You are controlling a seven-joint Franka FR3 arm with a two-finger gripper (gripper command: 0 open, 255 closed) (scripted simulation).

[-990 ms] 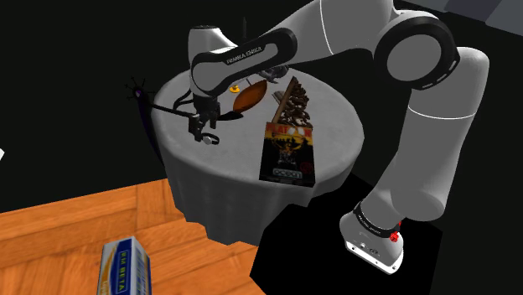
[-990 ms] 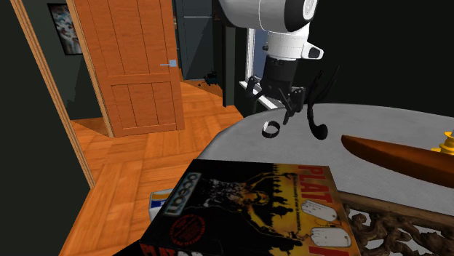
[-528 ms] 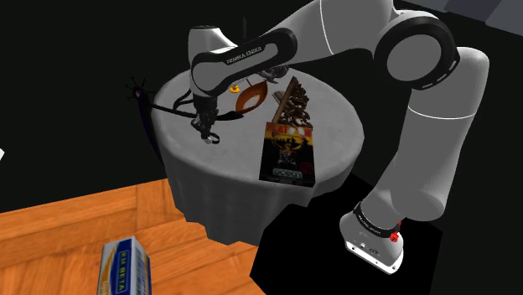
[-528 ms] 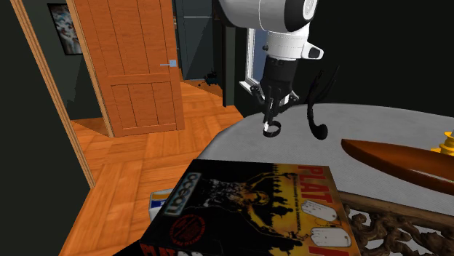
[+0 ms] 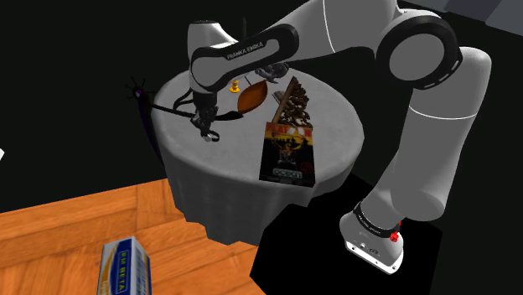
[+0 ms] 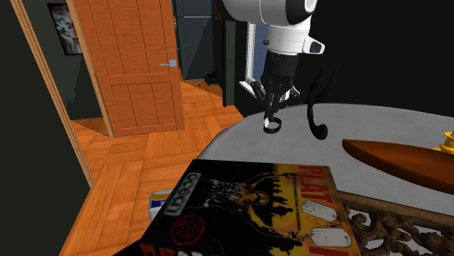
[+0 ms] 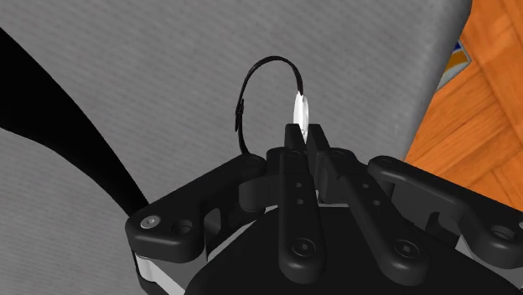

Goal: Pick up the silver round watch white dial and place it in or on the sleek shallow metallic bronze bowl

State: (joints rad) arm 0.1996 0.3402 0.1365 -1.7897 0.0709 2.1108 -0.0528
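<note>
The watch (image 7: 299, 111) has a thin black strap loop and a small white round dial seen edge-on. My gripper (image 7: 303, 134) is shut on it at the dial, the strap curling out past the fingertips. In the second exterior view the watch (image 6: 272, 126) hangs from the gripper (image 6: 273, 113) just above the grey round table (image 6: 349, 120). In the shoulder view the gripper (image 5: 205, 131) is over the table's left part with the watch (image 5: 210, 137) under it. The brown shallow bowl (image 5: 251, 97) lies to the shoulder view's right of the gripper; its rim (image 6: 396, 158) also appears in the second exterior view.
A magazine (image 5: 289, 151) lies on the table's near side beside a dark ornate carved piece (image 5: 295, 105). A small yellow object (image 5: 235, 85) stands behind the bowl. A black curved strip (image 6: 317, 124) lies near the watch. A blue box (image 5: 126, 266) sits on the wooden floor.
The fingers, open around the watch a second ago, have shut on it. The hand has since risen slightly with the watch.
</note>
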